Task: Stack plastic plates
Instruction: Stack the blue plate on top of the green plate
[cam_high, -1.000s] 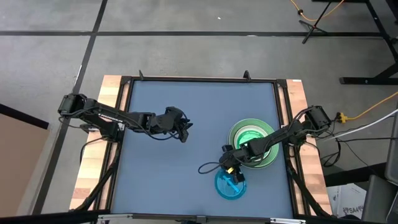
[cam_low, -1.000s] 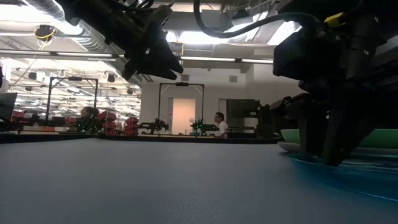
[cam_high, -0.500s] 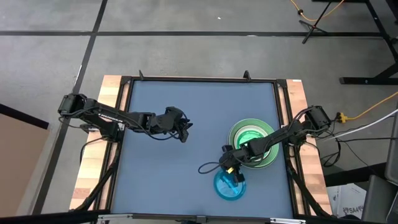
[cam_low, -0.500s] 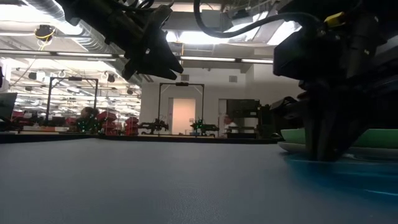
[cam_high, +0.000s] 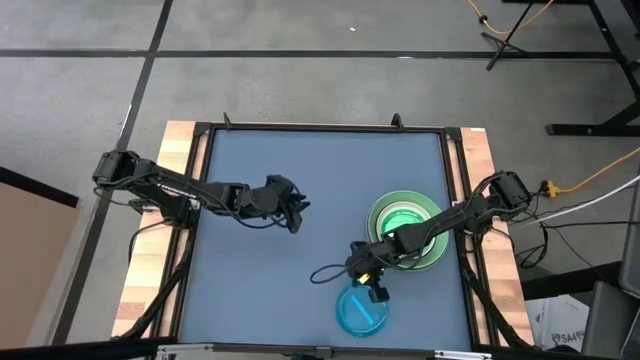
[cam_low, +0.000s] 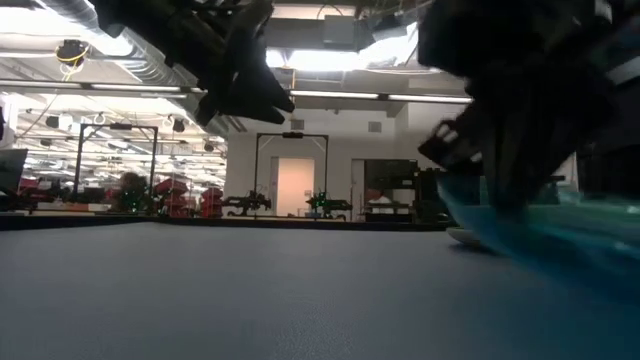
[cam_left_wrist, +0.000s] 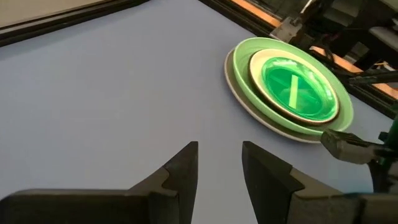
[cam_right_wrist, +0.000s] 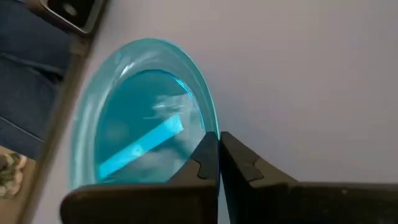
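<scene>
Pinching the rim of a translucent blue plate (cam_high: 361, 312), right gripper (cam_high: 375, 293) is clamped on it near the table's (cam_high: 300, 180) front edge, beside the green stack (cam_high: 408, 230). Left gripper (cam_high: 296, 212) hovers mid-table, fingers apart, holding nothing.

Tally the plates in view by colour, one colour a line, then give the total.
Blue, translucent: 1, the blue plate, its rim pinched in the right gripper.
Green, translucent: 1, the green plate on top of the stack.
White: 1, the white plate under it.
Light green: 1, the light green plate below that.
Pale: 1, the plate whose rim shows under the light green one.
Total: 5. Any plate hidden lower in the stack would not be counted.
</scene>
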